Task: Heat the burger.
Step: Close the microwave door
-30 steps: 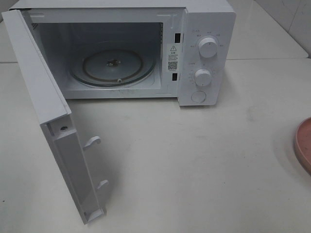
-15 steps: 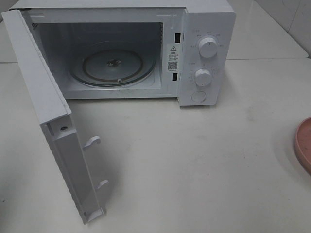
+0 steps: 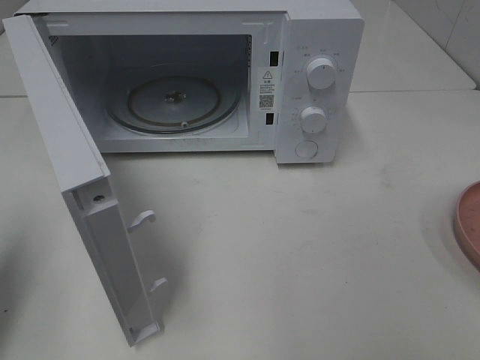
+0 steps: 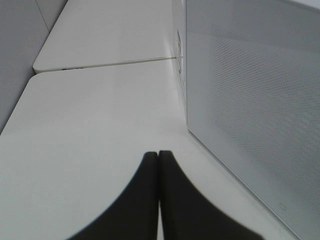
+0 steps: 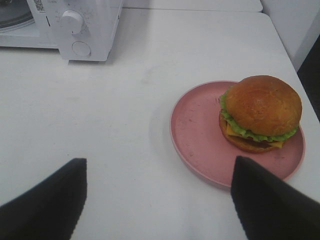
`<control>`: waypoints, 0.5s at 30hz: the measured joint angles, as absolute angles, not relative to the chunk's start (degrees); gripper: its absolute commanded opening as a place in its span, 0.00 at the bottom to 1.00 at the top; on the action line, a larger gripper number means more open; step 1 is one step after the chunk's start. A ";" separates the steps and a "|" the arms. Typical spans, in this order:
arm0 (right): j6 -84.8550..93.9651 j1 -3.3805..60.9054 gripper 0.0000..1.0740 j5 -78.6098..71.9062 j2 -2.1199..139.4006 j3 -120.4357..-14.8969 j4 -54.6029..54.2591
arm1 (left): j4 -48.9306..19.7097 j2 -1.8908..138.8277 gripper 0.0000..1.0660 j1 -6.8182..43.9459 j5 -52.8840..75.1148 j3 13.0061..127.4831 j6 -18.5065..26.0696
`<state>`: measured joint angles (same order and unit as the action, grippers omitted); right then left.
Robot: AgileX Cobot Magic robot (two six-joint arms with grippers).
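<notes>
The burger, with a golden-brown bun, green lettuce and a dark patty, sits on a pink plate in the right wrist view. My right gripper is open, back from the plate, its fingers wide apart. In the exterior high view only the plate's edge shows at the right border; the burger and both grippers are out of that view. My left gripper is shut and empty, low over the table beside the open microwave door.
A white microwave stands at the back with its door swung open to the left. The glass turntable inside is bare. Its knobs also show in the right wrist view. The white table extends in front.
</notes>
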<state>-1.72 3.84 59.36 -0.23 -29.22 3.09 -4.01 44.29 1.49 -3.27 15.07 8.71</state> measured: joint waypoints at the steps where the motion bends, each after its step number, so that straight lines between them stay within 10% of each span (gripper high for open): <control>1: -1.72 3.84 0.71 59.36 -0.23 -29.22 3.09 | -4.01 44.29 0.00 1.49 -3.27 15.07 8.71; 9: -1.72 3.84 0.71 59.36 -0.23 -29.22 3.09 | -2.23 55.18 0.00 1.55 -18.74 14.04 8.59; 15: -1.72 3.84 0.71 59.36 -0.23 -29.22 3.09 | 11.17 62.74 0.00 2.81 -29.45 14.04 1.15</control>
